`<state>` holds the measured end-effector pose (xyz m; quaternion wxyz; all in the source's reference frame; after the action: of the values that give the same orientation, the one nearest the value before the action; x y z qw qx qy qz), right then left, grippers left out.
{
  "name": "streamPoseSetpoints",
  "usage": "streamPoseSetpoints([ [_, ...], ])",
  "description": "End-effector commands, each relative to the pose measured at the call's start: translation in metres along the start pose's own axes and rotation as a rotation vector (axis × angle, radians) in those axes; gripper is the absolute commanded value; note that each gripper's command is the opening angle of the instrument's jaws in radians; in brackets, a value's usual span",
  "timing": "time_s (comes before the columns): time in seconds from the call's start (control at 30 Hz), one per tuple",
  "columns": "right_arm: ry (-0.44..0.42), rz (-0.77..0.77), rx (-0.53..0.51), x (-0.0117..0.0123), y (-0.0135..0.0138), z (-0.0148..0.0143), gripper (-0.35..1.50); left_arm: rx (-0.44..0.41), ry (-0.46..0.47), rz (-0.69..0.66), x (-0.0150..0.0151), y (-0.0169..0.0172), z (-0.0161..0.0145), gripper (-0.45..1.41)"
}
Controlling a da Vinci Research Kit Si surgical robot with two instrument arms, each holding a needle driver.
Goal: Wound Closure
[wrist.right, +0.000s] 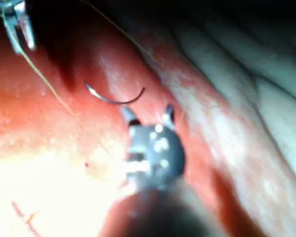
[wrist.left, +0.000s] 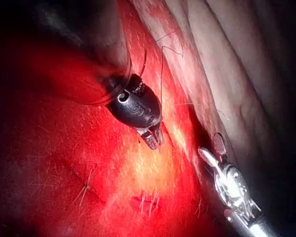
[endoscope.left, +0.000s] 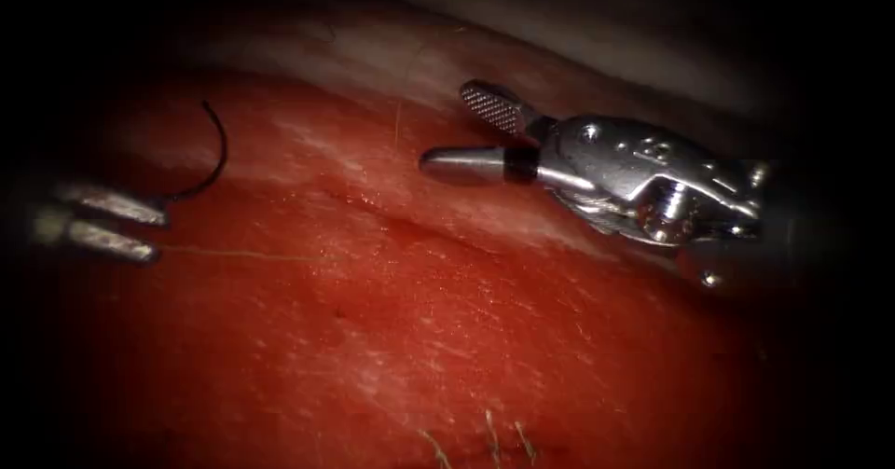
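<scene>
Tissue (endoscope.left: 447,338): cut (endoscope.left: 410,222) looks unclosed, no stitches across it that I can see, so most of the job is left. Right tool (endoscope.left: 475,133) sits over the cut, jaws spread, empty. Left tool (endoscope.left: 140,231), far left, has jaws open beside needle (endoscope.left: 210,166), which lies on tissue; thread (endoscope.left: 252,255) trails right.

A surgical training lab bench setup is indicated. A slab of tissue (endoscope.left: 447,338), wet with red fluid (endoscope.left: 392,282), is seen under endoscope-style lighting with dark surroundings. Wristed metal instruments are seen over the tissue: the right end effector (endoscope.left: 466,133) above its pale fatty edge, the left end effector (endoscope.left: 140,231) at its left. A curved needle (endoscope.left: 210,157) with thread (endoscope.left: 252,255) is seen by the left end effector.
</scene>
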<state>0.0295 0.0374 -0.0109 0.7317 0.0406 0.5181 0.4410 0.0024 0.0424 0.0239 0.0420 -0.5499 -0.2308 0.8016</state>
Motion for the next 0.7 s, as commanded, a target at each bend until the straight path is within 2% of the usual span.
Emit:
streamPoseSetpoints([
  [0.03, 0.004, -0.001, 0.001, 0.0003, -0.0002, 0.001, 1.21, 0.001, 0.009, -0.012, -0.0006, 0.0001, 0.0007, -0.35],
  [0.13, 0.004, -0.001, 0.001, 0.0002, -0.0002, 0.0009, 1.21, -0.003, 0.041, -0.041, -0.0005, 0.0, 0.0003, -0.35],
  [0.23, 0.004, -0.001, 0.006, 0.0002, -0.0006, 0.0006, 1.21, 0.041, 0.074, -0.087, -0.0005, -0.0011, 0.0001, -0.35],
  [0.37, -0.021, -0.005, 0.083, 0.0, -0.0022, -0.0003, 1.2, 0.091, 0.106, -0.099, -0.0007, -0.0024, 0.0007, -0.35],
  [0.4, -0.05, -0.006, 0.092, 0.0, -0.0027, -0.0005, 1.16, 0.094, 0.108, -0.099, -0.0008, -0.0024, 0.0009, -0.35],
  [0.53, -0.079, -0.048, 0.122, 0.0005, -0.0048, -0.0003, 1.15, 0.093, 0.108, -0.098, -0.0007, -0.0019, 0.0019, -0.35],
  [0.6, -0.08, -0.051, 0.14, 0.0008, -0.0055, 0.0, 1.1, 0.067, 0.067, -0.074, -0.0006, -0.0022, 0.0017, -0.35],
  [0.67, -0.08, -0.051, 0.145, 0.0009, -0.0057, 0.0001, 1.1, 0.101, 0.043, -0.07, -0.0009, -0.0026, 0.0013, -0.02],
  [0.7, -0.079, -0.051, 0.145, 0.0009, -0.0058, 0.0001, 1.1, 0.135, 0.027, -0.073, -0.0011, -0.0029, 0.0012, 0.05],
])
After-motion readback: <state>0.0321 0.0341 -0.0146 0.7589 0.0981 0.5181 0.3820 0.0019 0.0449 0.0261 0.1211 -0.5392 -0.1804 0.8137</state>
